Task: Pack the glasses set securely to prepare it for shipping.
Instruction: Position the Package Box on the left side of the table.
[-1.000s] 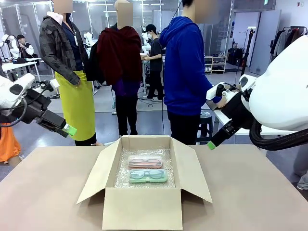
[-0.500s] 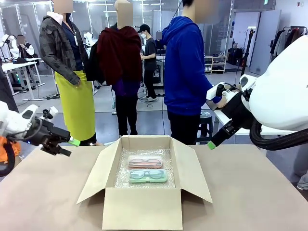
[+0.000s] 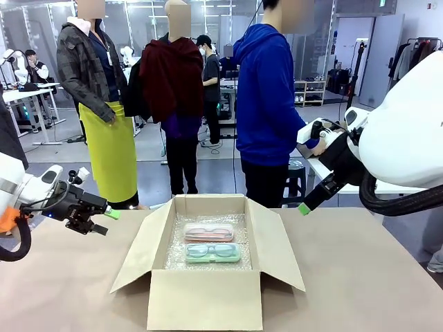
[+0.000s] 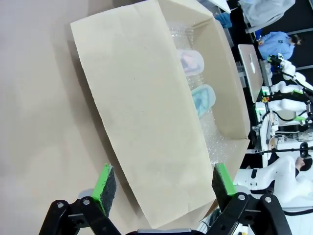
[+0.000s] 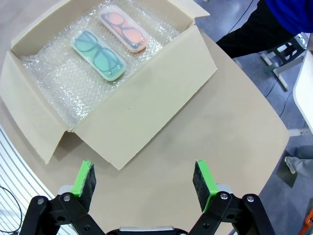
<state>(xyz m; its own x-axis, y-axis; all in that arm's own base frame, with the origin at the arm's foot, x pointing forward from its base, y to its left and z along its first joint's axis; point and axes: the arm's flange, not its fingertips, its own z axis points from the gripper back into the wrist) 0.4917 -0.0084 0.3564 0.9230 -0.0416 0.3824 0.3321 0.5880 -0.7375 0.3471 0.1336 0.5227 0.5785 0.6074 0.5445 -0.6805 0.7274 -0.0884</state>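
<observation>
Box (image 3: 208,301) open on the bench (image 3: 69,290), one sheet of bubble wrap (image 3: 176,257) lining it. Two cases lie side by side on that sheet, the pink case (image 3: 208,232) farther from you and the mint green case (image 3: 212,252) nearer. Over the wide, empty right pincer (image 5: 143,178) you get both clear lids whole, with dark frames beneath. Past the wide, empty left pincer (image 4: 163,182) you catch just the cases' ends beyond a spread flap. The front view sets the two pincers either side of the box, apart from it.
</observation>
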